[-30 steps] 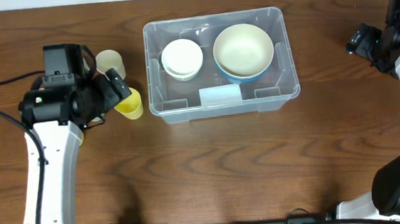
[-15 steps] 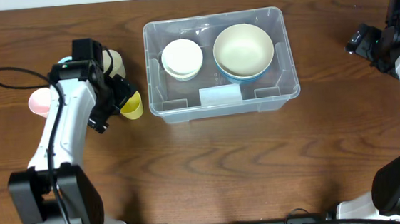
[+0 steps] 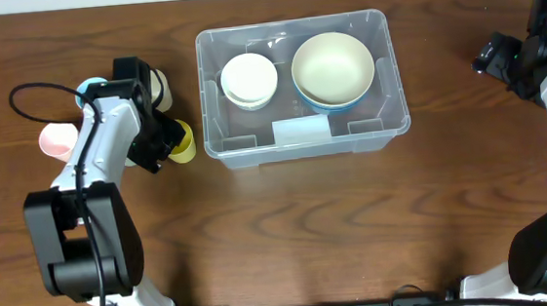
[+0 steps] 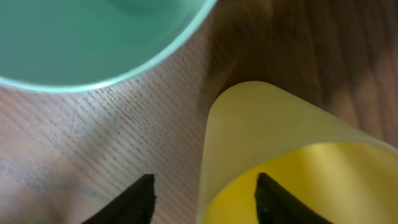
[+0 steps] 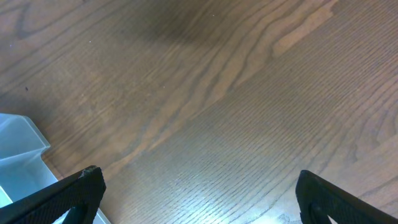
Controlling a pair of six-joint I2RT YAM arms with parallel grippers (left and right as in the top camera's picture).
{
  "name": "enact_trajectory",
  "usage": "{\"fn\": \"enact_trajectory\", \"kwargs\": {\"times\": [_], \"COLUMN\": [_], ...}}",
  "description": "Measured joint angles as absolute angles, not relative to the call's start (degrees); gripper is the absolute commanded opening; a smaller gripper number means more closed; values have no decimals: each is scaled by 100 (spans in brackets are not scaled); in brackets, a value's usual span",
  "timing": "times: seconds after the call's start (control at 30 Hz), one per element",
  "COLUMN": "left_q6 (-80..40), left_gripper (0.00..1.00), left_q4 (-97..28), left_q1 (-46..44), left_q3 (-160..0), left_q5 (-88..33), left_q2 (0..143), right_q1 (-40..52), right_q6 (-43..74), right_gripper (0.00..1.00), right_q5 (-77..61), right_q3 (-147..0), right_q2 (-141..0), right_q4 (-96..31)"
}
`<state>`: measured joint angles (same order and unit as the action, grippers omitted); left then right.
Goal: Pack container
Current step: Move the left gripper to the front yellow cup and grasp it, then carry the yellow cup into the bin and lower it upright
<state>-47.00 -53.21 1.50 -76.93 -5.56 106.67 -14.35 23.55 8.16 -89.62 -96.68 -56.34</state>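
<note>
Container [image 3: 390,73] sits mid-surface, just right of yellow cup [image 4: 286,143]. Left claw [image 4: 204,186] is half apart, straddling the cup wall, not yet clamped. A thin one-wall pinch could slip and roll the cup. Right claw [image 5: 199,186] is wide apart.

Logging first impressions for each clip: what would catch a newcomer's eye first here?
The clear container at the far middle of the table, holding a small white bowl and a larger cream bowl. Just left of it, the left gripper straddles the wall of a yellow cup standing upright; the right gripper hangs open over bare wood at the far right.
</note>
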Motion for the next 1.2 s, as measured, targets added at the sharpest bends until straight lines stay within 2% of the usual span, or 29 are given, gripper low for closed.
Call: {"fn": "enact_trajectory", "kwargs": {"times": [0.13, 0.17, 0.67, 1.2], "left_q6": [-4724, -4692, -3787, -2171], "left_gripper": [9, 6, 6, 6], "left_q4": [-5253, -5251, -5640, -7054], "left_q1": [150, 150, 150, -21], "left_q3": [-7693, -7693, -7690, -7758], "left_q5": [-519, -510, -427, -755], "left_q2": [10731, 10742, 10573, 7463], "right_q1": [-1435, -1435, -1435, -1435], "right_q6": [2353, 2353, 2353, 2353], "right_gripper": [99, 99, 99, 99], "right_q5": [814, 816, 816, 816], "right_q3": [-8962, -8962, -8962, -8962], "right_q2": [-9668, -9668, -9668, -9668], "right_q4": [-5634, -5634, -5631, -5634]}}
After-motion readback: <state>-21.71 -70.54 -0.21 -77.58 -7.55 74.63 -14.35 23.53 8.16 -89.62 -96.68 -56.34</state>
